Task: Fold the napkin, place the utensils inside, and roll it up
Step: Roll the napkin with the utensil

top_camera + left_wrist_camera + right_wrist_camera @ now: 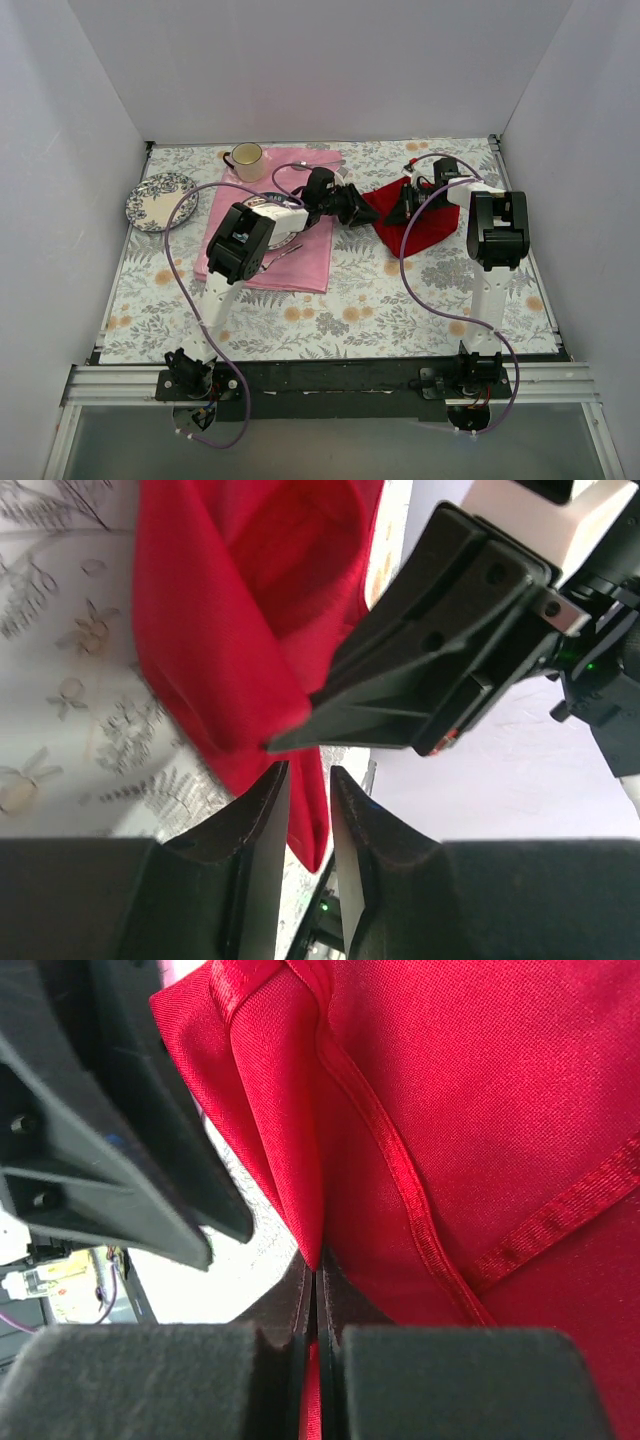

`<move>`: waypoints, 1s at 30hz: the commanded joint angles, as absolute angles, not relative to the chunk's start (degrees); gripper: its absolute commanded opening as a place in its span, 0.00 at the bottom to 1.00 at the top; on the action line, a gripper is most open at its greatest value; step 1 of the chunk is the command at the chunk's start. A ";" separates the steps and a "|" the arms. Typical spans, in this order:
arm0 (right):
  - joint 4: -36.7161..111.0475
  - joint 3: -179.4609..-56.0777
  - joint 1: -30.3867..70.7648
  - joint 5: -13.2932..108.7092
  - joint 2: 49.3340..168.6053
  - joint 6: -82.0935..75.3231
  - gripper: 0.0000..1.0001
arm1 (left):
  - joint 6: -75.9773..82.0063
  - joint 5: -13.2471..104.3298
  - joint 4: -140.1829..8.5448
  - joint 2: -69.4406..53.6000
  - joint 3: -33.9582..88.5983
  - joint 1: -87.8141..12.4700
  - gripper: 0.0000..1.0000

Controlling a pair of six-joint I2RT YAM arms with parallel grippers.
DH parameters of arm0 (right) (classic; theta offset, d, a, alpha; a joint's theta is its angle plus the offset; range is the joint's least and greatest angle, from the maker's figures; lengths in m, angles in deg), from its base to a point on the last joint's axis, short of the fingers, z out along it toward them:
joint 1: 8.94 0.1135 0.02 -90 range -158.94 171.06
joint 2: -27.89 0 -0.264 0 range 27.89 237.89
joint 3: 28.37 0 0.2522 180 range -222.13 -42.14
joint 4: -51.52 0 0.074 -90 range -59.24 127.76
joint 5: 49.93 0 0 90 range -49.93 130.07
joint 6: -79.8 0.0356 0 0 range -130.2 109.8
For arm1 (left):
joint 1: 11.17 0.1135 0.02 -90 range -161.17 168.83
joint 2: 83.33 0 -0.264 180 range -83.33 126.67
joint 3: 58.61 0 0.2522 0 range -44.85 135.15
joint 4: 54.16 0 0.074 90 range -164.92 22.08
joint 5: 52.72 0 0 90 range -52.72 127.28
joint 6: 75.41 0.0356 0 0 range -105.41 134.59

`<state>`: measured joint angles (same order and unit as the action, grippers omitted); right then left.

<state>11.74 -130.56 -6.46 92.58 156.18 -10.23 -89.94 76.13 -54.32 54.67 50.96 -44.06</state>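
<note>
Grippers first: the right gripper (315, 1272) is clamped tight on a hemmed edge of the napkin (428, 228). You can see red cloth squeezed right into the seam between its fingers. The left gripper (305, 785) is the iffy one. Its jaws stand narrowly apart with a hanging corner of the red cloth in the gap, and I honestly can't tell whether they're biting it or just straddling it. The two grippers sit nose to nose, nearly touching, at the napkin's left end, which is held up off the table (400, 300). The rest of the napkin lies bunched on the flowered surface, right of the pink cloth (305, 258).

I'd call this the folding step, barely under way: no clean fold, nothing laid inside, no roll. The next move, I reckon, needs the left jaws firmly on that corner. Then both arms carry the edge over together so it lands flat without twisting.

Hard to see: the dark-handled spoon. The left arm (240, 245) covers much of the pink cloth, and I can only just pick out what's likely the spoon there. The right wrist view is mostly red fabric, so the napkin's overall shape is anyone's guess.
</note>
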 commanded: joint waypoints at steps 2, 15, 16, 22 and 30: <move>10.69 -131.61 -7.27 88.05 159.55 -13.01 0.01 | -90.52 77.10 -52.37 56.41 55.95 -44.31 0.21; 9.55 -131.61 -7.36 87.18 158.32 -12.66 0.01 | -92.37 75.78 -49.65 61.52 60.27 -45.01 0.18; 9.37 -131.78 -7.44 86.92 158.14 -12.66 0.01 | -92.19 75.34 -49.55 61.87 60.44 -45.01 0.17; 8.93 -132.13 -7.27 86.91 157.97 -12.31 0.01 | -92.98 74.02 -48.85 64.68 62.20 -45.27 0.15; 6.65 -132.49 -6.57 82.19 156.57 -12.14 0.08 | -92.63 70.68 -52.36 66.26 61.67 -45.45 0.07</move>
<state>9.55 -132.07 -6.83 92.78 157.21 -10.28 -93.02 74.27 -49.31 64.57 60.27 -45.04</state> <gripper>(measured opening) 0.037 0.094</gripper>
